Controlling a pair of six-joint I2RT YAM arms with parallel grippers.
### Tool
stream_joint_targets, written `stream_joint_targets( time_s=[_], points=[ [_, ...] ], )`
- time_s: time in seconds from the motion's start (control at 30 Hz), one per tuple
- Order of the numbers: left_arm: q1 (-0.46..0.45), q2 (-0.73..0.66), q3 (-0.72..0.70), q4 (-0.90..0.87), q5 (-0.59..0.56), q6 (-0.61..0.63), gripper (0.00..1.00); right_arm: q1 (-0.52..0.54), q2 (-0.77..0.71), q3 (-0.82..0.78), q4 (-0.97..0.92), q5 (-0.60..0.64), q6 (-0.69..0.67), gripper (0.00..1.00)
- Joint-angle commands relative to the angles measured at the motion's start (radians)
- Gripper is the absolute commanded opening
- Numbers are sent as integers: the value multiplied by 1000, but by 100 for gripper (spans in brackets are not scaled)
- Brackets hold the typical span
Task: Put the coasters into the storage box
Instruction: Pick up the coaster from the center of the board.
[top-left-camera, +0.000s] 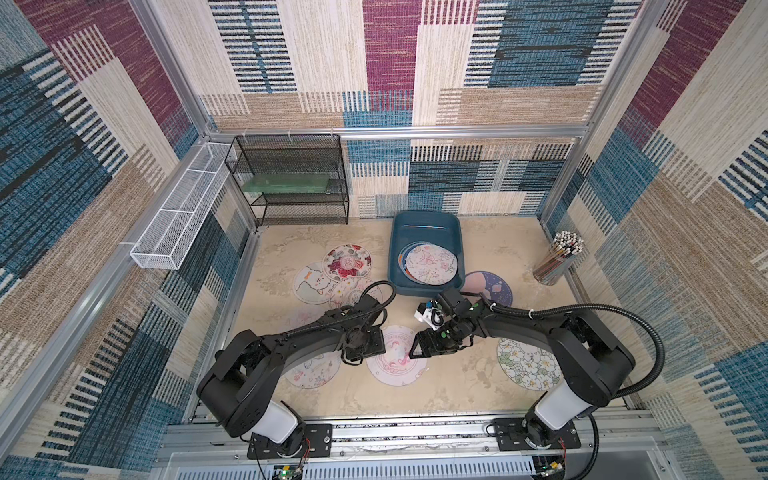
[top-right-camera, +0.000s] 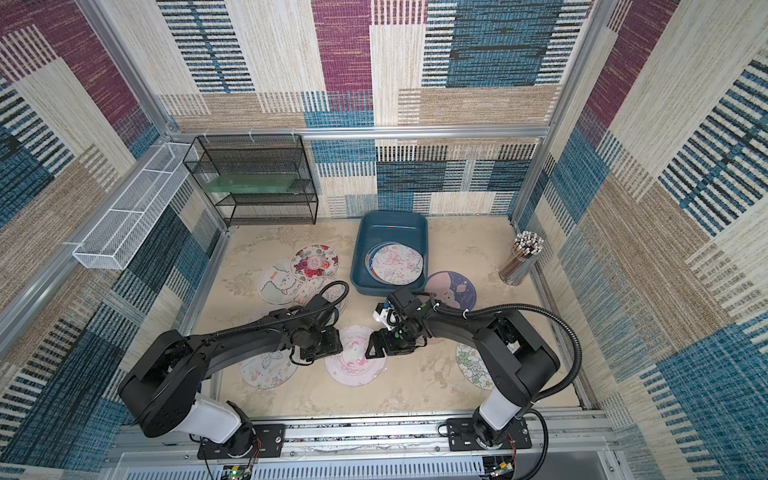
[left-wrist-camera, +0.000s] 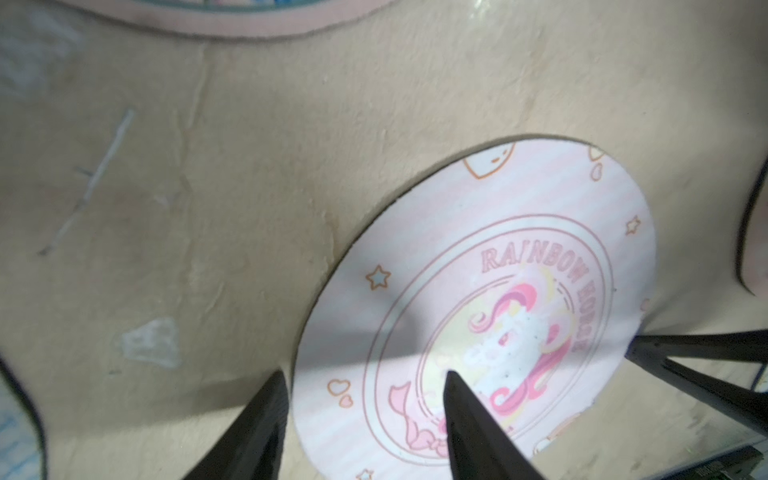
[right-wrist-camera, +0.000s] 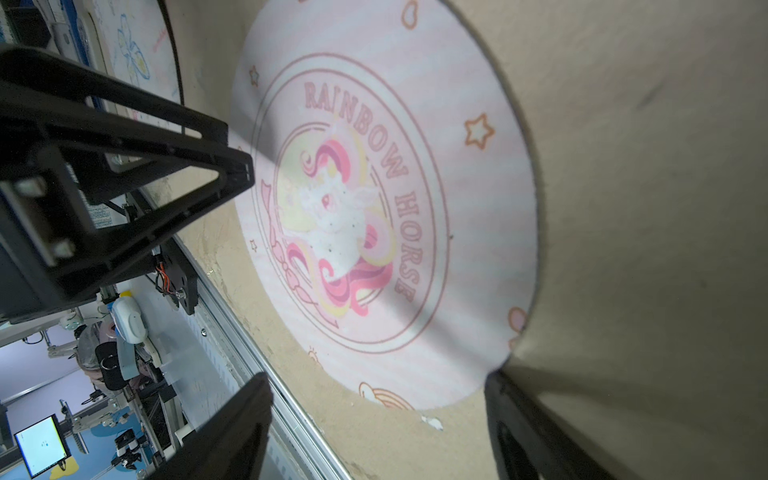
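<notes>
Coaster with the pink horse, flat on the table toward its front edge, between left gripper and right gripper, both spread apart and empty; probably thin, light, limp, best pinched at the rim.

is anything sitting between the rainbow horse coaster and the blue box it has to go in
Nothing visible lies on the table between the rainbow horse coaster and the blue box. The right arm's wrist hangs over that stretch, hiding a bit of table.
</notes>
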Motion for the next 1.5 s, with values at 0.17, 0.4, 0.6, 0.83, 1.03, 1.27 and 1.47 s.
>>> stream_joint_targets(
  time_s=[0.17, 0.4, 0.6, 0.83, 1.03, 1.27, 1.47],
  points=[
    [-12, 42, -22, -7, 61, -4, 58, 16, -20, -25, -35, 177, 55, 84],
    [-15, 39, -28, -3, 61, -7, 57, 49, 9, 0, -33, 218, 90, 83],
    [-16, 39, -29, -6, 61, -6, 57, 28, -33, 19, -31, 231, 113, 83],
    [-16, 45, -23, -4, 63, -1, 57, 24, 1, 50, -58, 213, 95, 80],
    [-16, 55, -15, -2, 71, 1, 57, 78, 76, 61, -61, 197, 87, 79],
    [-19, 58, -19, -1, 74, -4, 54, 83, 88, 59, -59, 213, 95, 74],
    [-19, 62, -19, -1, 75, -4, 53, 86, 102, 63, -21, 192, 107, 70]
  ],
)
